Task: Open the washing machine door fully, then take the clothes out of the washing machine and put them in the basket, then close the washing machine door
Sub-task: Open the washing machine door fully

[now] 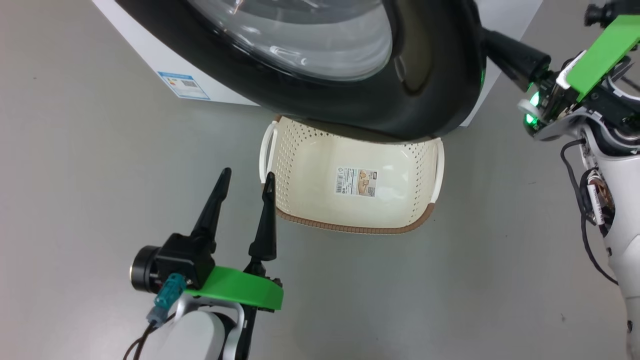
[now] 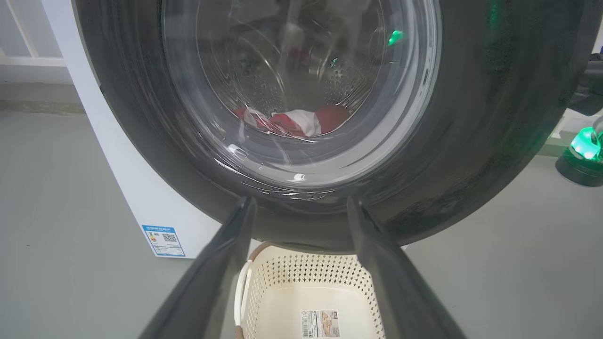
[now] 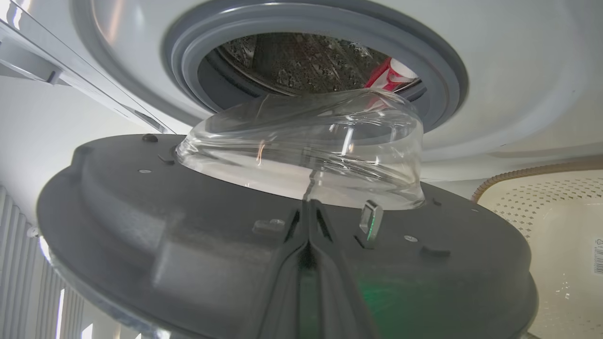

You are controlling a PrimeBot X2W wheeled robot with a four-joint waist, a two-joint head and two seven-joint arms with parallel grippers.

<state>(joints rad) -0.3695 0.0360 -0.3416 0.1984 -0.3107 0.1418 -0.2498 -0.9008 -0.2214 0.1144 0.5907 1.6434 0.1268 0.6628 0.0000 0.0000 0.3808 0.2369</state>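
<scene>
The left gripper (image 1: 248,173) hangs nearest, high over the grey floor (image 1: 75,175). Its two dark fingers are spread wide with nothing between them, and in the head view their tips appear just beside the near left corner of the basket (image 1: 350,228).

The basket stands on the floor directly in front of the washing machine (image 2: 150,197). It holds no garments, only a paper label (image 1: 355,181) on its bottom. Its far edge is tucked under the lower rim of the washing machine door (image 1: 430,75).

The door is ajar. Its glossy black rim overhangs the basket, and in the right wrist view its clear glass bowl (image 3: 306,150) is drawn out of the grey rubber ring (image 3: 443,80).

The right gripper (image 3: 308,203) reaches behind the door's right edge. Its fingers are pressed together, gripping nothing, and lie along the door's grey inner face. Their tips are at the foot of the glass bowl, beside the latch hook (image 3: 370,219). Whether they touch the face cannot be told.

A small blue label (image 1: 183,85) sits at the lower left corner of the machine's white front. Farthest back, the red and white clothes (image 2: 297,122) lie at the bottom of the perforated steel drum (image 3: 292,61).
</scene>
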